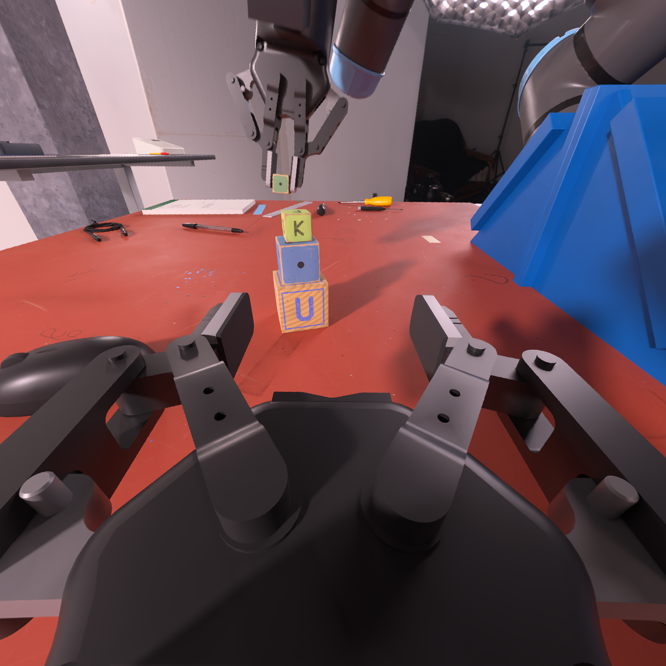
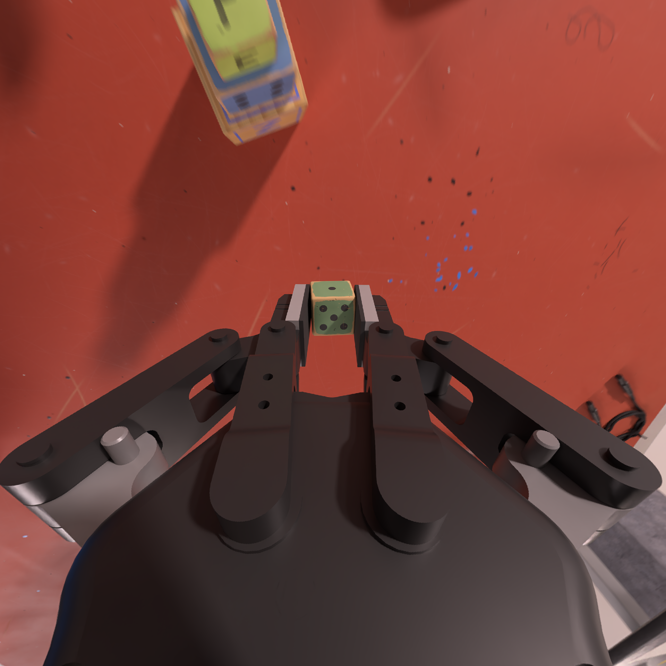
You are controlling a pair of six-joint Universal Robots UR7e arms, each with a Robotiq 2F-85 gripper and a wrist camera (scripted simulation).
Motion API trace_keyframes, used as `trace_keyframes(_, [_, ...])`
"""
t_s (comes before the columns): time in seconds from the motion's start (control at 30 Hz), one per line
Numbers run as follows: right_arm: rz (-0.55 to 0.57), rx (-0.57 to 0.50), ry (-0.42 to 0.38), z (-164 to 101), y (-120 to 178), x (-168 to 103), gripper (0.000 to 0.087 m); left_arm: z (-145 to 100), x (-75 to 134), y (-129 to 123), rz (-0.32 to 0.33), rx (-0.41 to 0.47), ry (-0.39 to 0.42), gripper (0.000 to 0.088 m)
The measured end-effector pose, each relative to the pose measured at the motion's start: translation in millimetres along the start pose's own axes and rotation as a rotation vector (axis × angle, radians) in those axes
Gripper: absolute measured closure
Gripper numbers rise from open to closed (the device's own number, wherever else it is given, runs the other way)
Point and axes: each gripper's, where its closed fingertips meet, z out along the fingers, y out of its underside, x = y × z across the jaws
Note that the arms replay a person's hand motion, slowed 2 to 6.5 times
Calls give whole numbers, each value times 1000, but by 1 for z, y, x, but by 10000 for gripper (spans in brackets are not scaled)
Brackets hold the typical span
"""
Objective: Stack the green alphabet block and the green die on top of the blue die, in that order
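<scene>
A stack stands on the red table (image 1: 144, 281): a wooden alphabet block (image 1: 302, 306) at the bottom, the blue die (image 1: 298, 260) on it, the green alphabet block (image 1: 297, 226) on top. The stack shows from above in the right wrist view, with the green block (image 2: 234, 39) uppermost. My right gripper (image 2: 332, 306) is shut on the green die (image 2: 332, 310) and holds it in the air, slightly left of and above the stack; it also shows in the left wrist view (image 1: 281, 183). My left gripper (image 1: 331, 324) is open and empty, low, in front of the stack.
A blue arm base (image 1: 591, 223) rises at the right. At the table's far edge lie a white pad (image 1: 201, 206), a pen (image 1: 212, 227), a coiled black cable (image 1: 105, 229), a yellow screwdriver (image 1: 374, 201) and a black one (image 1: 374, 208). A black mouse-like object (image 1: 54, 364) sits beside my left gripper.
</scene>
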Motion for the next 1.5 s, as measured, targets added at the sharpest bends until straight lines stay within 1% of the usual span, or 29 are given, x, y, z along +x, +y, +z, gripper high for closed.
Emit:
trace_keyframes(0.17, [-91,30,-8,-15,-34,-7,659,0,0,0,0,1,0,115])
trace_keyframes(0.33, [-167,33,-14,-23,-60,-14,659,0,0,0,-1,0,3,115])
trace_keyframes(0.6, [-246,11,-23,-24,-86,-19,659,0,1,0,-1,-2,4,114])
trace_keyframes(0.8, [-276,-1,-43,-18,-95,-23,659,0,1,0,-2,-1,4,111])
trace_keyframes(1.23, [-309,-30,-76,-4,-99,-29,660,0,1,0,-5,-3,5,101])
trace_keyframes(1.5, [-317,-43,-82,0,-99,-30,660,0,1,1,-5,-5,5,101])
